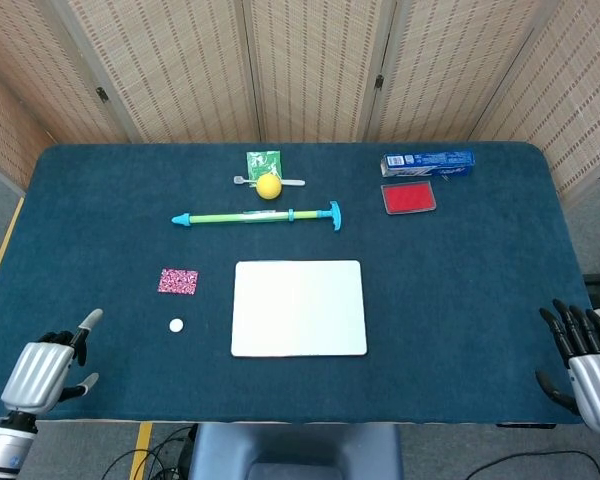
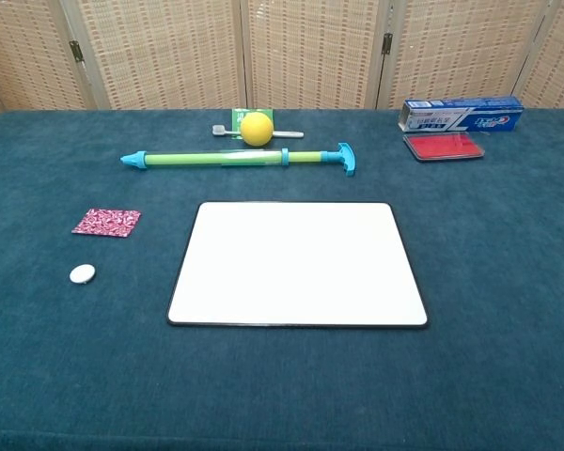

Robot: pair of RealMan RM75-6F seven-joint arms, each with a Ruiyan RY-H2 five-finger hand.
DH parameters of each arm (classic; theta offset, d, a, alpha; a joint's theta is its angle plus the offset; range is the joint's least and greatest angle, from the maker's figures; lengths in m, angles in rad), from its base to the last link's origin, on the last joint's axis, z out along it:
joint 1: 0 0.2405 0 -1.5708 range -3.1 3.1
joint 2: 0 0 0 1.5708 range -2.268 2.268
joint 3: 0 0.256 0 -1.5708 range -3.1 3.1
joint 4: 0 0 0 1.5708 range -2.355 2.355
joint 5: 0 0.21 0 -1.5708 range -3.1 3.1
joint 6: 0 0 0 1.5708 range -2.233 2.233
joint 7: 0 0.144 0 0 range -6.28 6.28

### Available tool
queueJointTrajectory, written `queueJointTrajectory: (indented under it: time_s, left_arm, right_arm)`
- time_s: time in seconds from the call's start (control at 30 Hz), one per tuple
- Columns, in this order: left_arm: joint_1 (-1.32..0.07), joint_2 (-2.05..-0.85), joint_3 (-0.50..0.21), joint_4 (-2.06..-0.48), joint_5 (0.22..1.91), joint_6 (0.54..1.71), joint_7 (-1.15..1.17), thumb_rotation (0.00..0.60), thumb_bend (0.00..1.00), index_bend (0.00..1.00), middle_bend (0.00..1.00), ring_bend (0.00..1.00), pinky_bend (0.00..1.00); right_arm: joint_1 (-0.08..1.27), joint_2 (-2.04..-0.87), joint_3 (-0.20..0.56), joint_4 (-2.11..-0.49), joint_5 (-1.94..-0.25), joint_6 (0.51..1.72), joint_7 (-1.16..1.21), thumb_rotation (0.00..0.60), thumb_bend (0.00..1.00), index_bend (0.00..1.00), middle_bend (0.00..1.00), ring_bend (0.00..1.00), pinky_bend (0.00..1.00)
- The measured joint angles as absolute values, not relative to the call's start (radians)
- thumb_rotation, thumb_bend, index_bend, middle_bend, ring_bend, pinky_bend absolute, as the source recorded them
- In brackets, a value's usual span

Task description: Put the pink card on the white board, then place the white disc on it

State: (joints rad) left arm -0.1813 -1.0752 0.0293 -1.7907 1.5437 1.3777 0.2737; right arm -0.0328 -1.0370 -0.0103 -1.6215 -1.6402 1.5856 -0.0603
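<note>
nothing has been picked up yet: the pink card point(image 1: 178, 281) lies flat on the tabletop point(image 1: 460, 280) just left of the white board point(image 1: 299, 307), and the white disc point(image 1: 176, 325) sits a little nearer the front edge, close below the card and apart from it. the left robot hand point(image 1: 42, 372) hangs at the front left corner with most of its fingers curled in and two sticking out, holding nothing; the right robot hand point(image 1: 588, 358) sits at the front right corner with its fingers spread apart and empty. the likeliest trouble is the card itself: it is thin and flat against the cloth, so fingertips may slide over it or push it along the fabric instead of getting under an edge, and a shove could send it under the board's rim or bunch it up. the disc is small and close to the card, so a reach for the card from the left corner could knock it aside or roll it off the front edge. order matters too: if the disc goes down first, or lands on bare board beside the card, the stack is wrong. the green and blue rod point(image 1: 258, 216), yellow ball point(image 1: 269, 186), red tray point(image 1: 408, 198) and blue box point(image 1: 427, 163) lie well behind the board, out of any sensible path.
</note>
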Motion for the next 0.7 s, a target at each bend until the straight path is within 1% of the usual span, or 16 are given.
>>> queueJointTrajectory:
  time_s: [0.07,0.13,0.3,0.4,0.53,0.7]
  left_arm:
    - [-0.207,-1.07,0.011,-1.809,1.542,1.352,0.29,0.6,0.25,0.26,1.0,0.98,0.84]
    - [-0.228,-1.066,-0.003,-1.823,1.527,1.321,0.301,0.6,0.25,0.27,1.0,1.0,0.86]
    - [-0.317,-1.047,-0.048,-1.874,1.443,1.178,0.323,0.6,0.25,0.32,1.0,1.0,0.87]
    - [-0.38,-1.039,-0.081,-1.901,1.36,1.091,0.344,0.6,0.25,0.31,1.0,1.0,0.87]
    - [-0.461,-1.038,-0.123,-1.917,1.204,0.998,0.38,0.6,0.25,0.31,1.0,1.0,0.88]
    - [-0.567,-1.054,-0.162,-1.915,0.977,0.935,0.457,0.6,0.25,0.31,1.0,1.0,0.88]
  right_arm:
    - [-0.031,-1.035,-0.011,-1.622,-1.639,1.581,-0.057,0.6,0.2,0.0,0.0,0.0,0.0]
    - [-0.03,-1.033,-0.012,-1.623,-1.639,1.578,-0.053,0.6,0.2,0.0,0.0,0.0,0.0]
    - [-0.029,-1.027,-0.013,-1.619,-1.641,1.579,-0.041,0.6,0.2,0.0,0.0,0.0,0.0]
    - [-0.027,-1.024,-0.015,-1.619,-1.642,1.575,-0.031,0.6,0.2,0.0,0.0,0.0,0.0]
    - [-0.026,-1.02,-0.013,-1.616,-1.638,1.574,-0.019,0.6,0.2,0.0,0.0,0.0,0.0]
    - [-0.018,-1.019,-0.005,-1.617,-1.615,1.555,-0.015,0.6,0.2,0.0,0.0,0.0,0.0]
